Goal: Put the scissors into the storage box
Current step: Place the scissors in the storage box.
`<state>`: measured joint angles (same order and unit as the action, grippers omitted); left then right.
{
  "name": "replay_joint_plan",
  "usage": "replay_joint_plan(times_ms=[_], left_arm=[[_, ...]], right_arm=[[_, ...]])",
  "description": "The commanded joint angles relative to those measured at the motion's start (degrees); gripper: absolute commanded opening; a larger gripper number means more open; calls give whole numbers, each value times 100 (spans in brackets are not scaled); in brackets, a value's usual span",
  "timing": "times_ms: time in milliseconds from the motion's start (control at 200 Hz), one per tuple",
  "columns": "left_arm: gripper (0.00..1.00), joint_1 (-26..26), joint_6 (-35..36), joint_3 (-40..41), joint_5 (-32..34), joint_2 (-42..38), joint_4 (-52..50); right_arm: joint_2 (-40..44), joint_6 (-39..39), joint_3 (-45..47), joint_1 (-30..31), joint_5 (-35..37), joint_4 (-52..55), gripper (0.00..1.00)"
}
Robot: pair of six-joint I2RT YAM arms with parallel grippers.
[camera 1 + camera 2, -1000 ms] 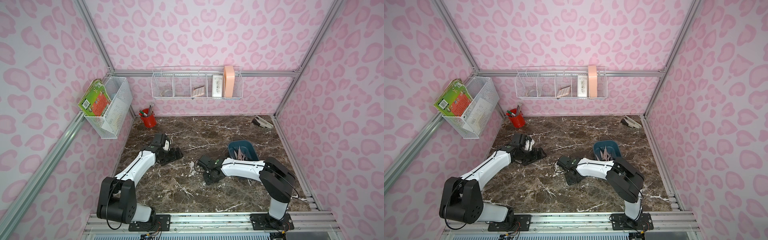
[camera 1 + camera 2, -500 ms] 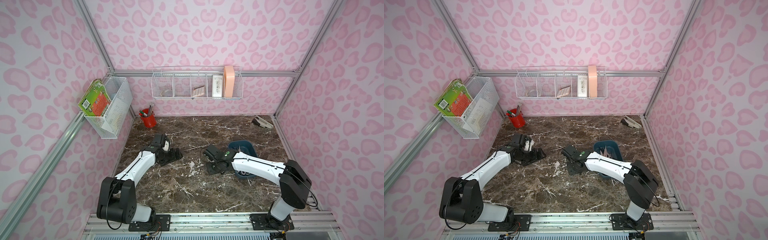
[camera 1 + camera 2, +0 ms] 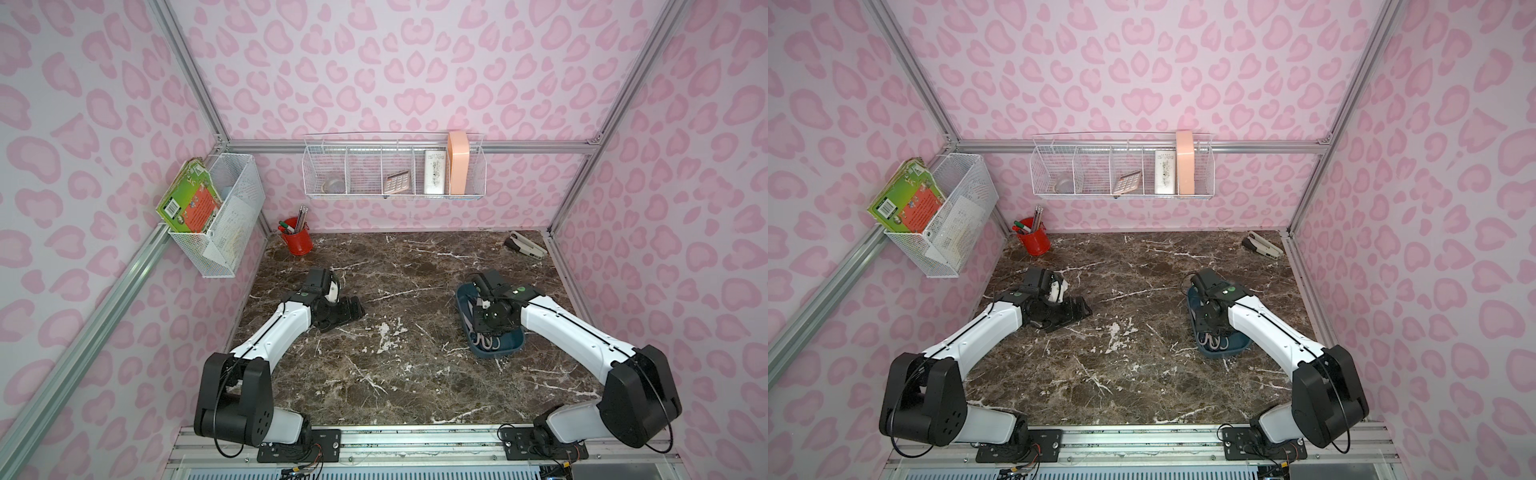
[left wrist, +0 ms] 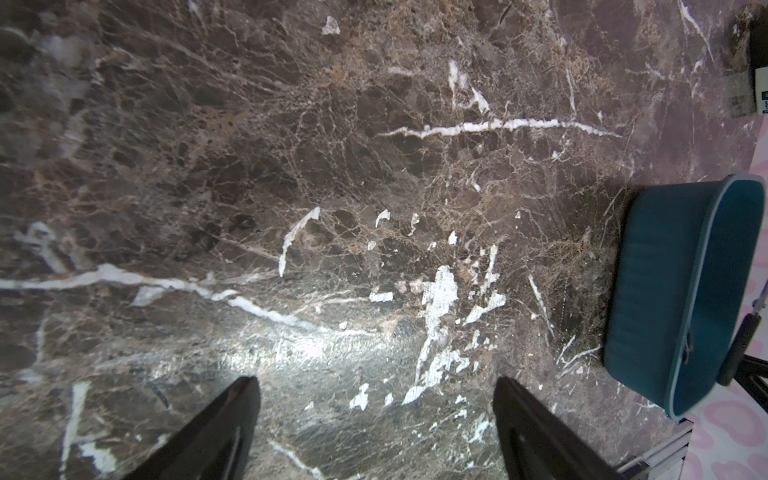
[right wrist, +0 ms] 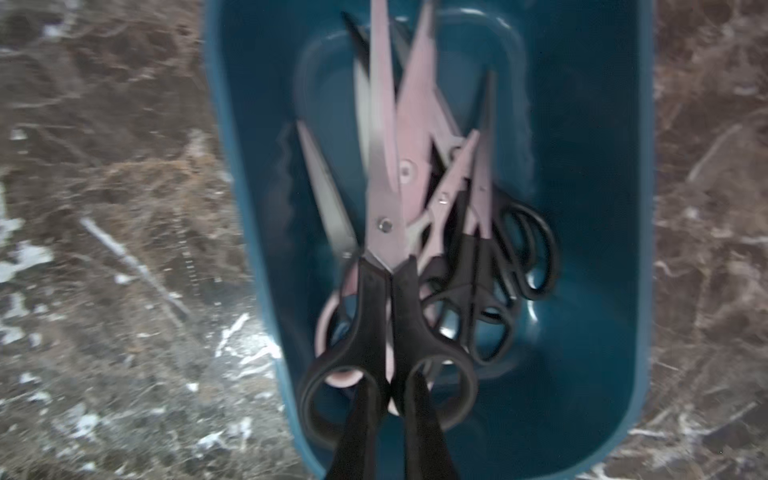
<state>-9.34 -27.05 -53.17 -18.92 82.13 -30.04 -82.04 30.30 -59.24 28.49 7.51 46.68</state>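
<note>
Right end effector (image 5: 392, 415) | gripping black scissors (image 5: 384, 245) | over storage box (image 5: 602, 249) | left end effector (image 4: 374, 380) wide

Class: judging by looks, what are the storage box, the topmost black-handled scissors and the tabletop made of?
The storage box: likely plastic, smooth teal, soft sheen, rounded moulded corners. The black-handled scissors: shiny metal blades, riveted; matt black handles, probably plastic. The tabletop: glossy brown marble look, white veins; stone or print, unclear.
</note>
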Motion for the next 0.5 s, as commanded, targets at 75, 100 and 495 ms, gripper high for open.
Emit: replay_joint_plan(times_ms=[75,100,495], left_arm=[[93,10,94,8,235,-162,-47],[94,10,120,15,326,-199,-47],[96,76,583,173,2068,-1249,229]], right_arm=[[-86,-380,205,-494,-391,-480,0],[-132,-399,203,-526,-415,-504,0],[100,-421,-87,-590,53,-739,11]])
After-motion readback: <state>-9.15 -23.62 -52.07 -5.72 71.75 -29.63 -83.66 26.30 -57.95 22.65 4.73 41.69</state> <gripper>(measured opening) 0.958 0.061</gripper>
